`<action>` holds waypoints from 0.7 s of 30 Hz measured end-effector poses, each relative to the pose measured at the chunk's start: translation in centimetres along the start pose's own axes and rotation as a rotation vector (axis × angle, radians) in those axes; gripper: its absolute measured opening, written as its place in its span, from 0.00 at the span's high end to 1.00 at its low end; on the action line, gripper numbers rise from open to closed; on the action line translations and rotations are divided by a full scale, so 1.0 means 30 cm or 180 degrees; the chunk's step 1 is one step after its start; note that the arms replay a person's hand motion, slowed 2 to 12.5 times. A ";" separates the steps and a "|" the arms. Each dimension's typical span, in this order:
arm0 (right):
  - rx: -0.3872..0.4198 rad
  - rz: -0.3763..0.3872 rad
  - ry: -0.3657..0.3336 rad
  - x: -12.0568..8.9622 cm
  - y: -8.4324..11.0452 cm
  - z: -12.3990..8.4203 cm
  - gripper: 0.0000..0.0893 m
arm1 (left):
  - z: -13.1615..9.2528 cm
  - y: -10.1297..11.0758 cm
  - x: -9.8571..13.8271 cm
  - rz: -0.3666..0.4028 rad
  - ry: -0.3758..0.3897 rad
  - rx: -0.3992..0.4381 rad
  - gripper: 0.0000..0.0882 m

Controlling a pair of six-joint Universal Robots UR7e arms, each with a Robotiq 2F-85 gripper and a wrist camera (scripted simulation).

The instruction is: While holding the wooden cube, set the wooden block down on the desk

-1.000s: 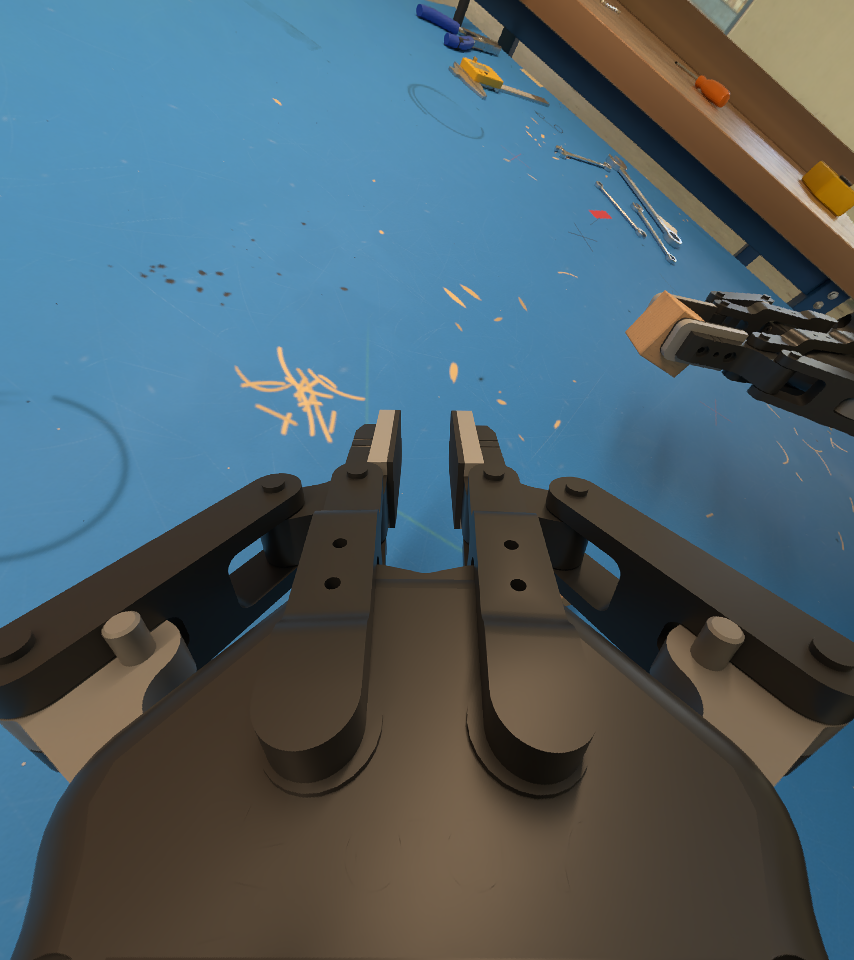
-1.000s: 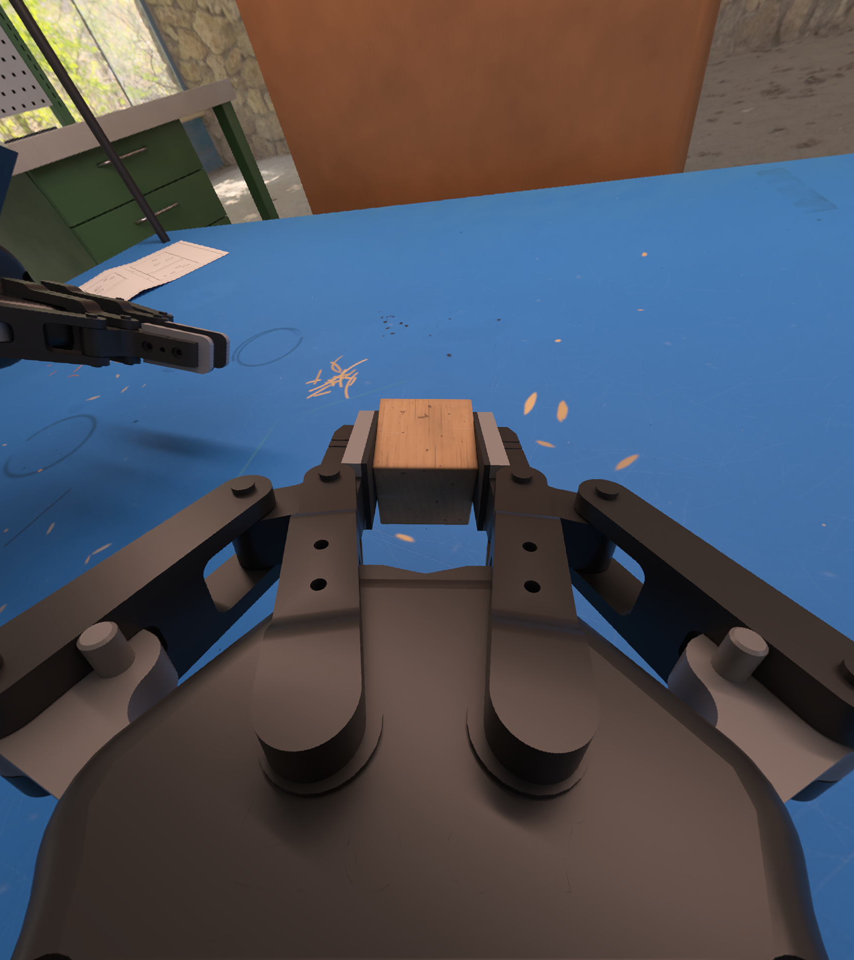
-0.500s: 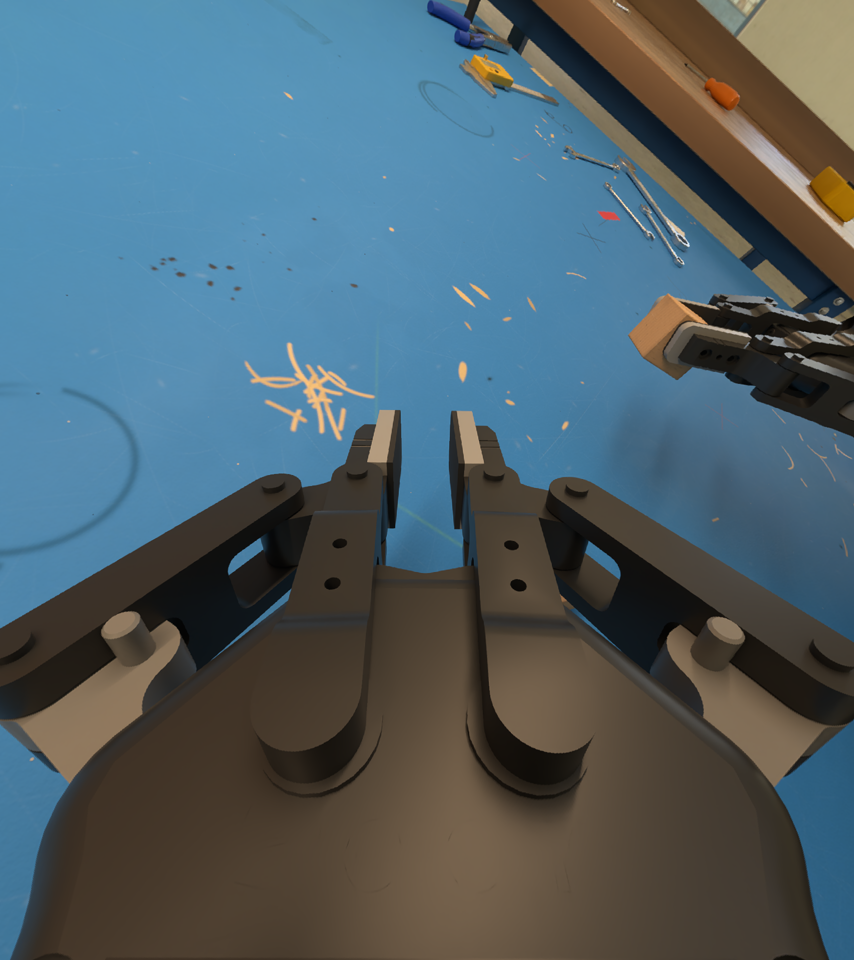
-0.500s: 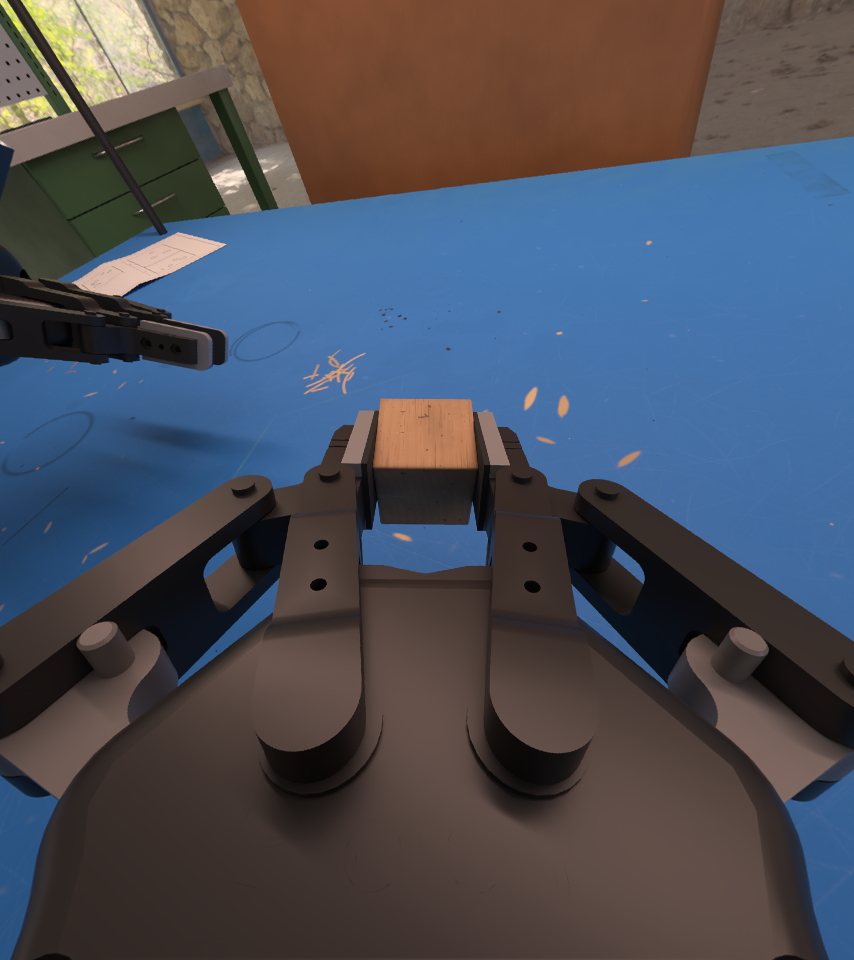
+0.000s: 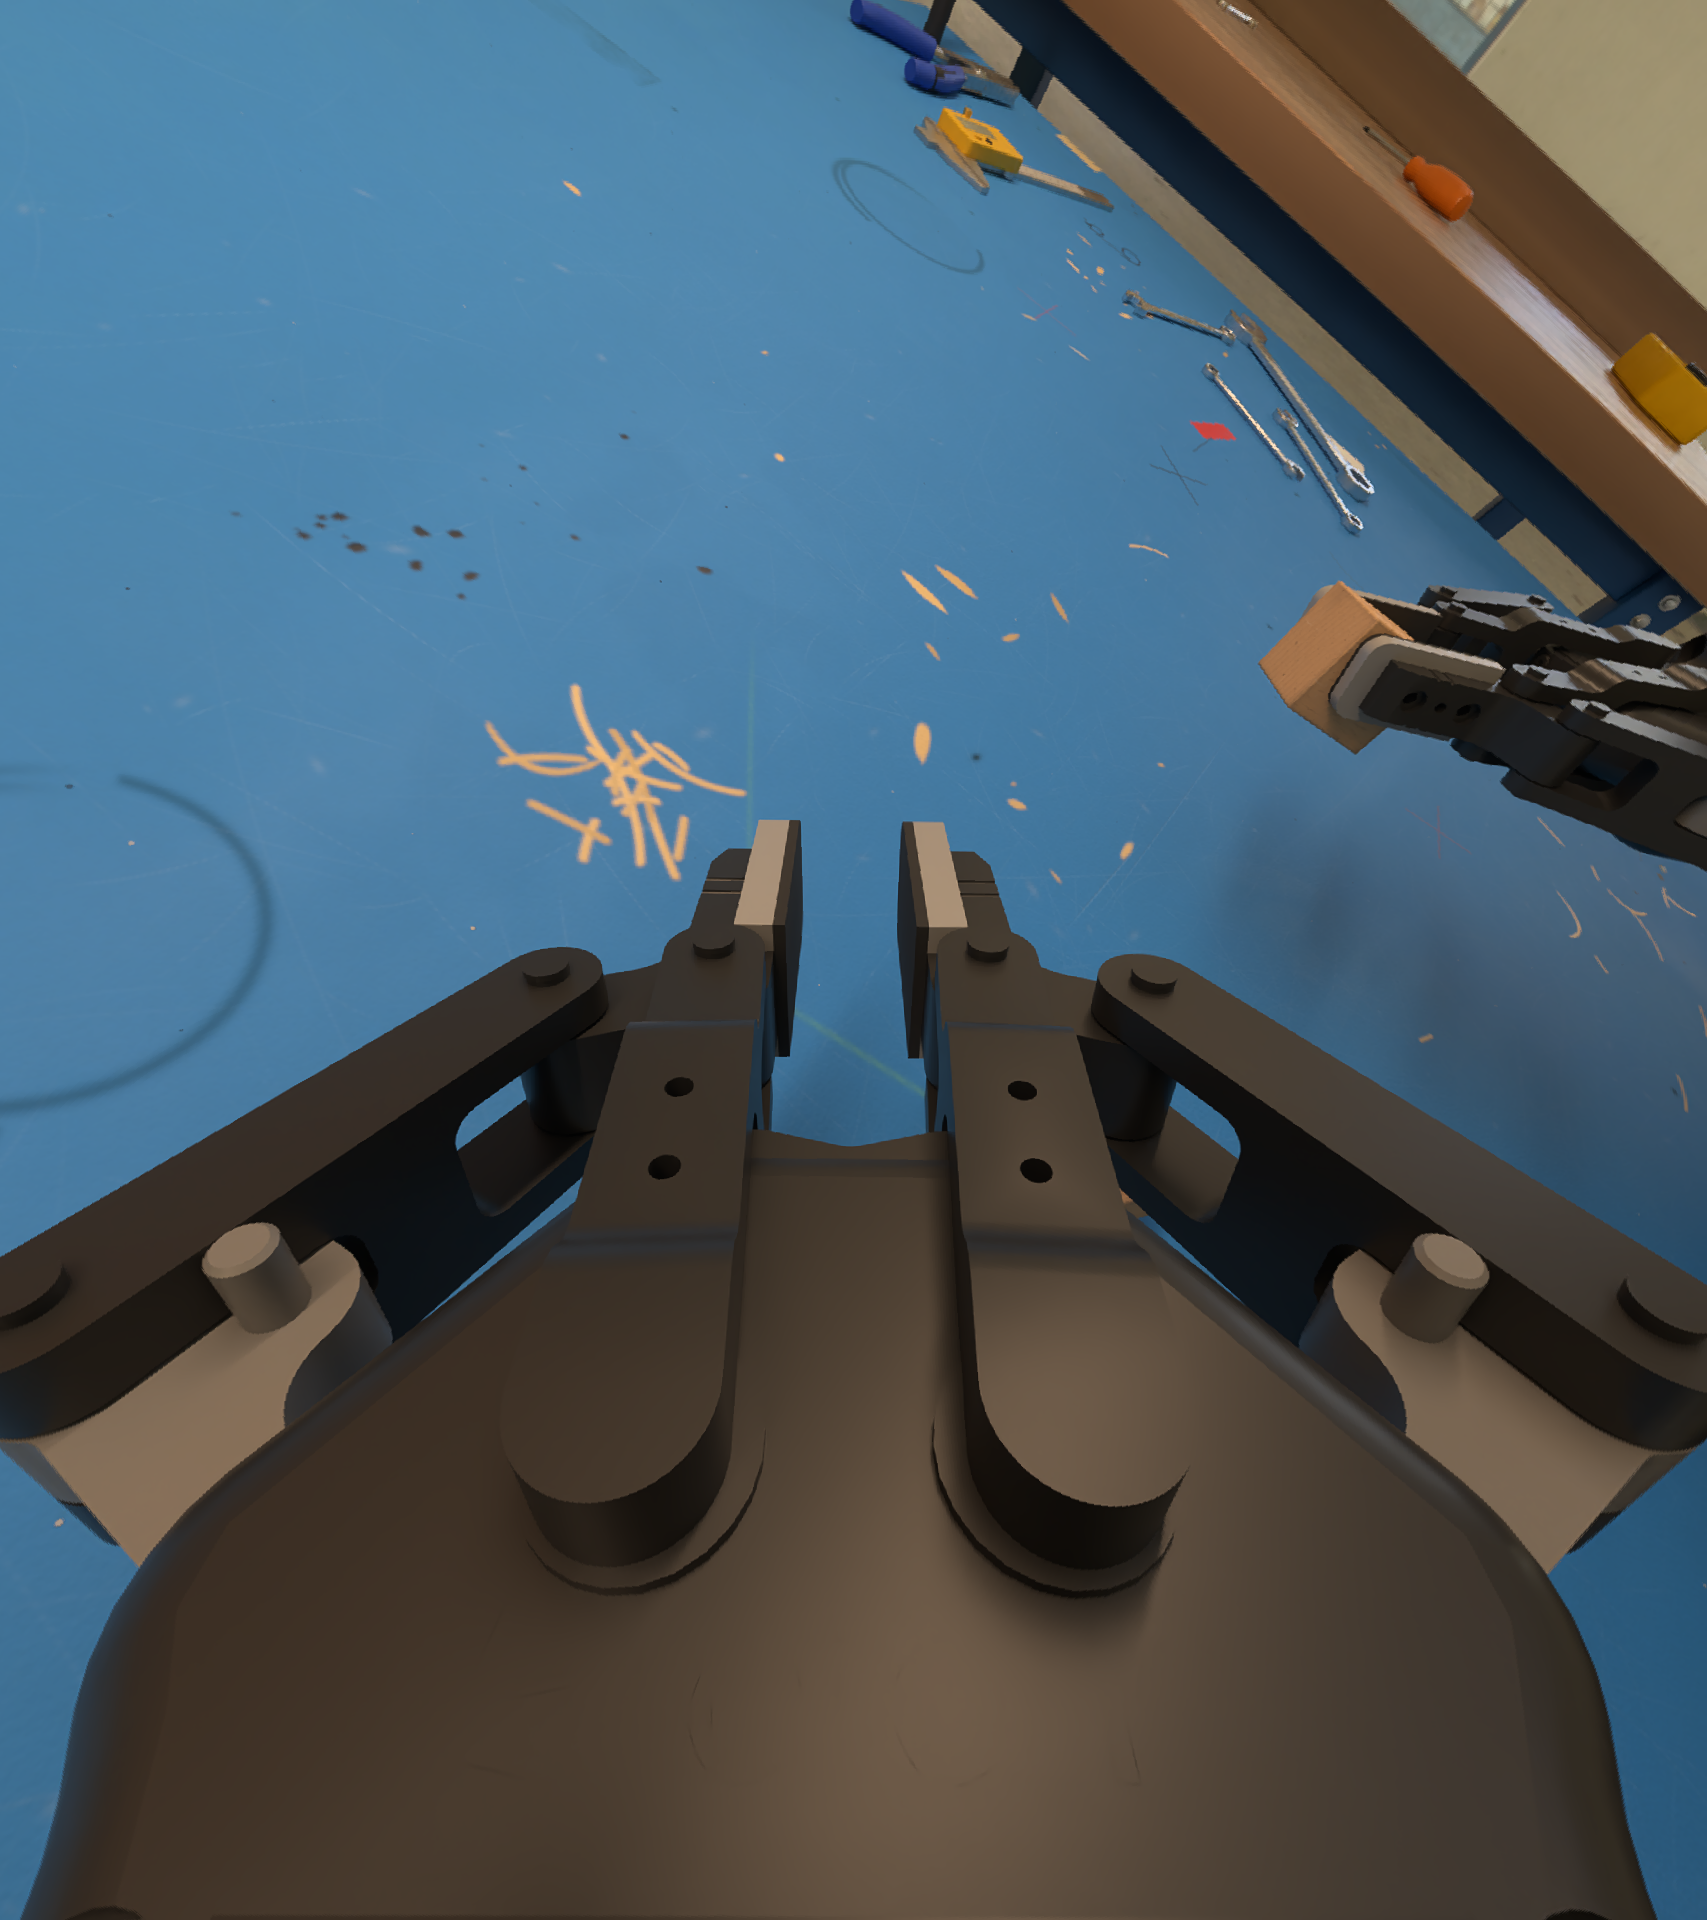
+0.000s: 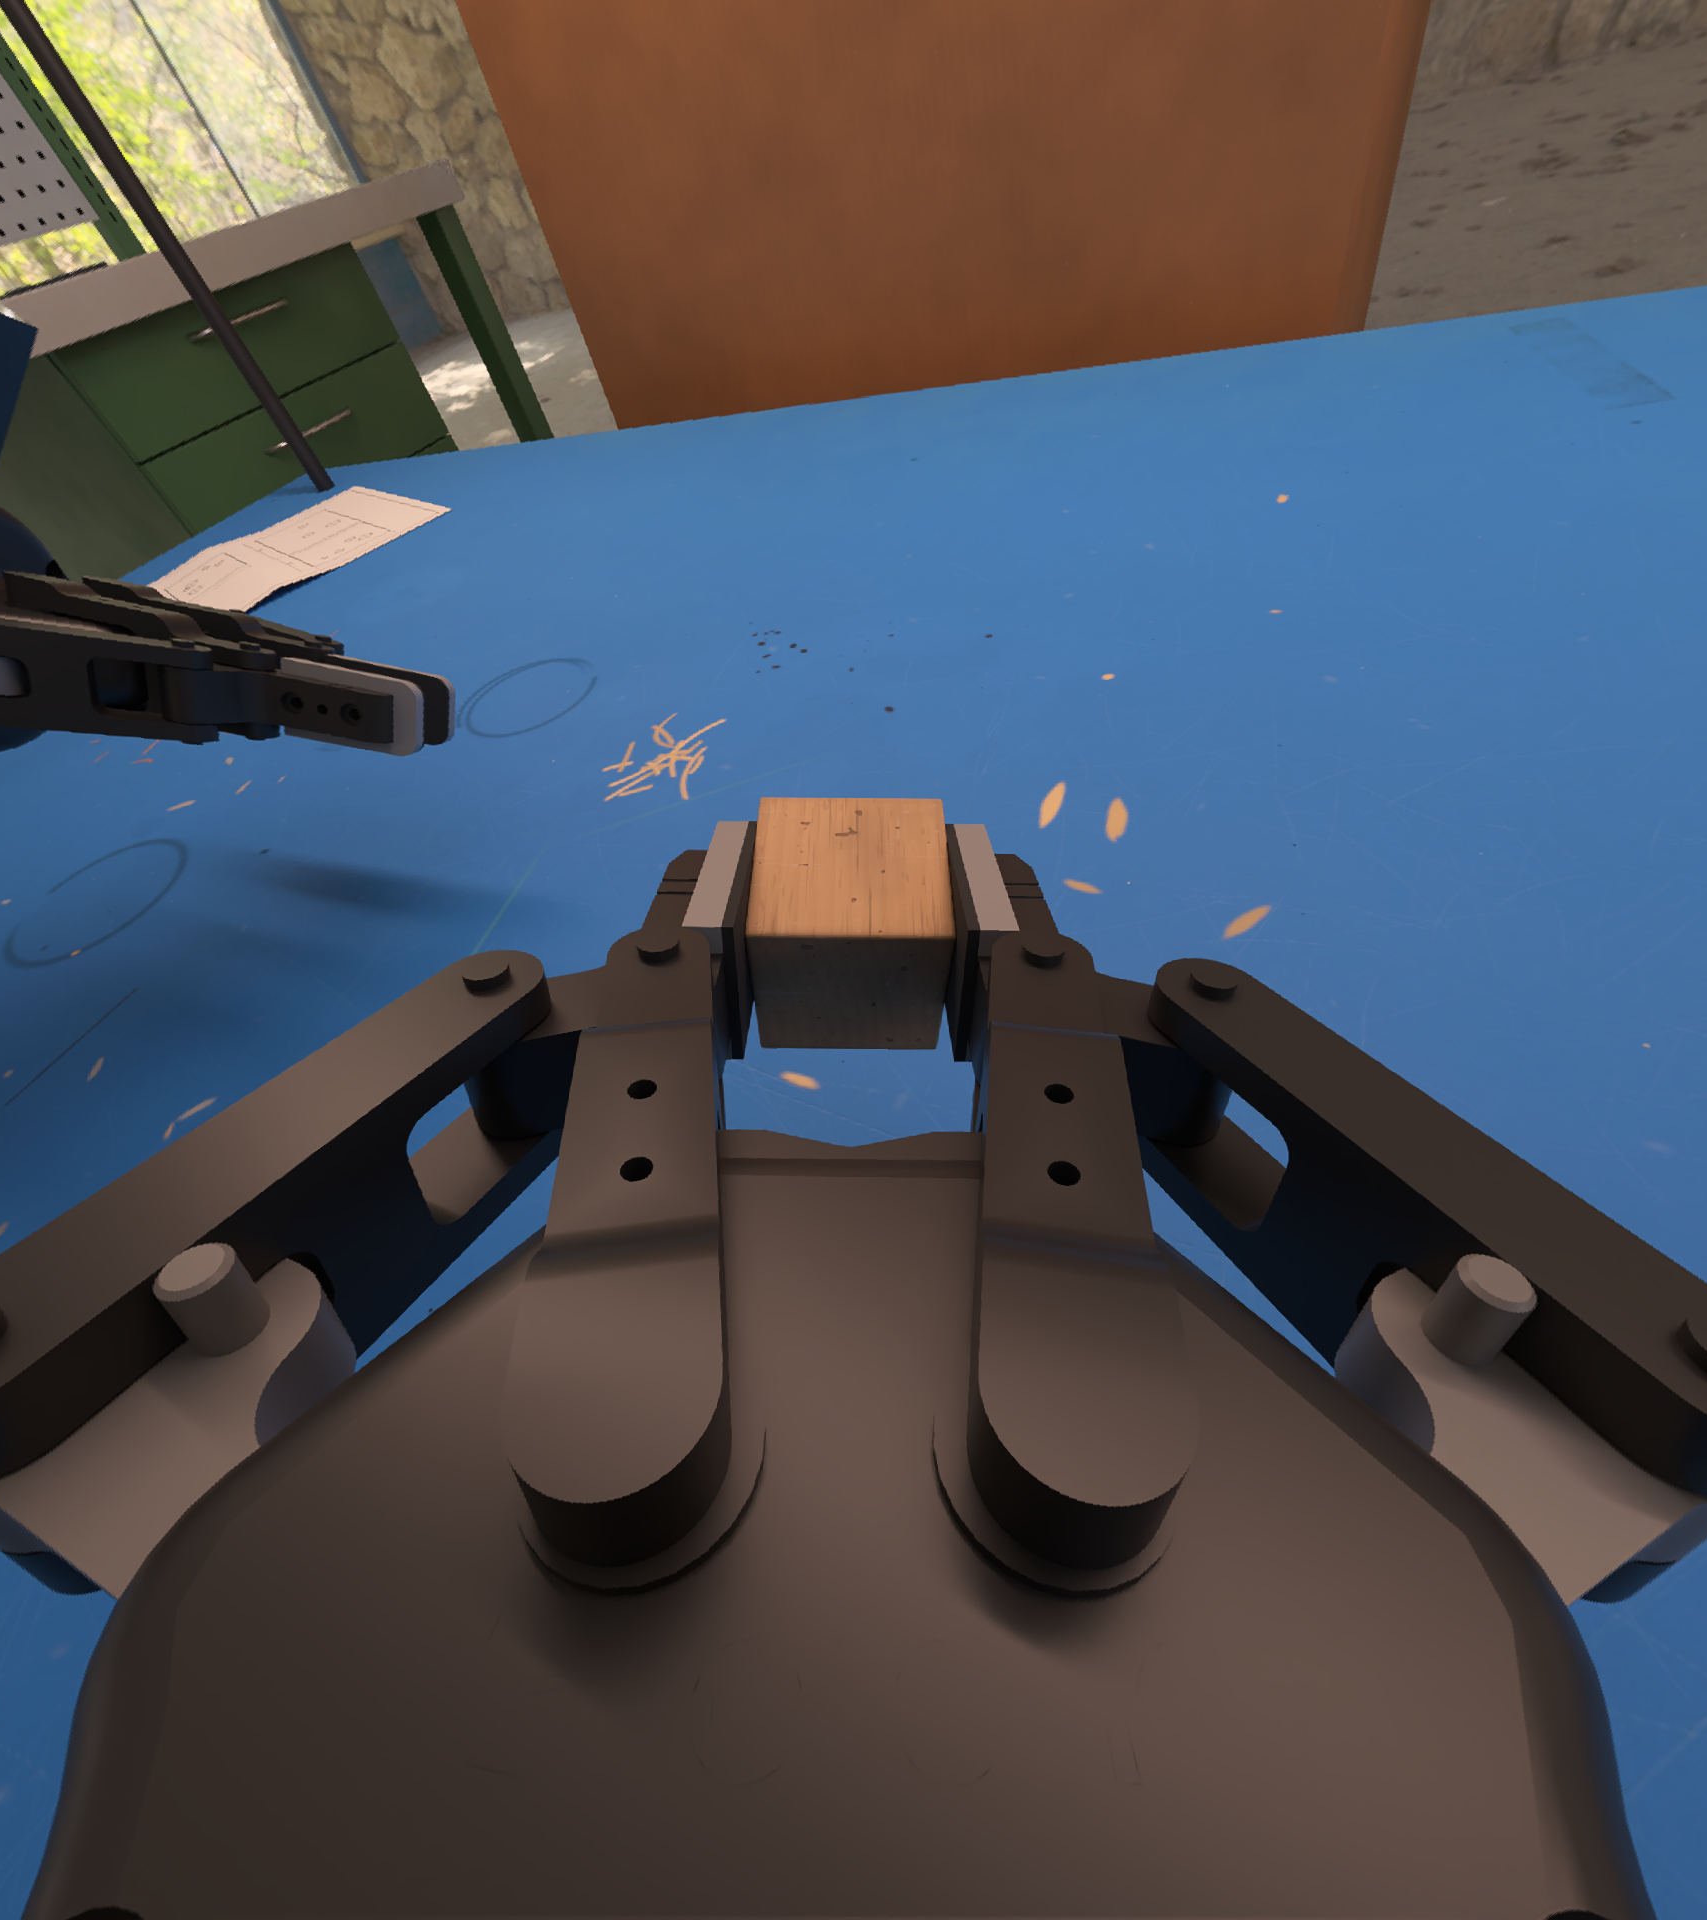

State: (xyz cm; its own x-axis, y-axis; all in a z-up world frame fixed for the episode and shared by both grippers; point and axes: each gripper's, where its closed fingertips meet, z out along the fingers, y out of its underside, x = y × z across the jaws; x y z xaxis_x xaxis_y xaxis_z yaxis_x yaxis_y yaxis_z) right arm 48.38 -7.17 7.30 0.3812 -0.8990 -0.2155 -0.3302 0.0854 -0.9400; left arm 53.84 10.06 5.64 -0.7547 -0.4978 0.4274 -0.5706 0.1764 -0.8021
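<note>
Right claw (image 6: 849, 904) at centre frame clamps our wooden cube (image 6: 847, 868) above the blue counter (image 6: 1348, 644); left claw (image 5: 849, 883) hangs slightly parted, empty, and we see the block still held.

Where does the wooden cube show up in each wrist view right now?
Left wrist view: wooden cube at right edge, mid-height, in the right claw.
Right wrist view: cube at centre, clamped between that claw's fingers.
Shared landmark: orange scribble on the desk.
</note>
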 end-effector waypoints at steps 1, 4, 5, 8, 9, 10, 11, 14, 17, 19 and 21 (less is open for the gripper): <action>0.0001 0.0001 0.0000 0.000 0.000 0.000 0.66 | 0.000 0.000 0.000 0.0002 0.0001 0.0000 0.81; 0.0002 0.0003 -0.0002 0.000 0.000 0.000 0.66 | 0.000 0.000 0.001 0.0007 0.0001 -0.0001 0.81; 0.0002 0.0004 -0.0002 0.000 0.000 0.000 0.66 | 0.000 0.000 0.001 0.0009 0.0001 -0.0002 0.81; 0.0001 0.0002 -0.0001 0.001 0.000 0.000 0.66 | 0.000 0.000 0.002 0.0013 0.0002 -0.0002 0.81; 0.0001 0.0002 -0.0001 0.001 0.000 0.000 0.66 | 0.000 0.001 0.002 0.0014 0.0003 -0.0002 0.81; 0.0001 0.0001 0.0000 0.001 0.000 0.000 0.66 | 0.000 0.001 0.002 0.0014 0.0003 -0.0002 0.81; 0.0001 0.0000 0.0000 0.000 0.000 0.001 0.66 | 0.000 0.001 0.002 0.0015 0.0004 -0.0002 0.81; 0.0001 -0.0004 0.0001 0.000 0.000 0.001 0.66 | 0.000 0.001 0.003 0.0016 0.0007 -0.0003 0.81; 0.0000 -0.0007 0.0002 0.000 0.000 0.001 0.66 | 0.000 0.001 0.004 0.0015 0.0010 -0.0004 0.81; 0.0000 -0.0008 0.0002 0.000 0.000 0.001 0.66 | 0.000 0.001 0.004 0.0014 0.0012 -0.0005 0.81; 0.0000 -0.0009 0.0002 0.000 0.001 0.001 0.66 | 0.000 0.001 0.004 0.0013 0.0013 -0.0005 0.81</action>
State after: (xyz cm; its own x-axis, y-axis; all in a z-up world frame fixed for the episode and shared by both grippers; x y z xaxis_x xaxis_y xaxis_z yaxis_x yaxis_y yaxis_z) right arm 48.41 -7.15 7.28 0.3817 -0.8995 -0.2127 -0.3292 0.0827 -0.9406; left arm 53.73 10.02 5.66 -0.7583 -0.4937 0.4257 -0.5680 0.1799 -0.8032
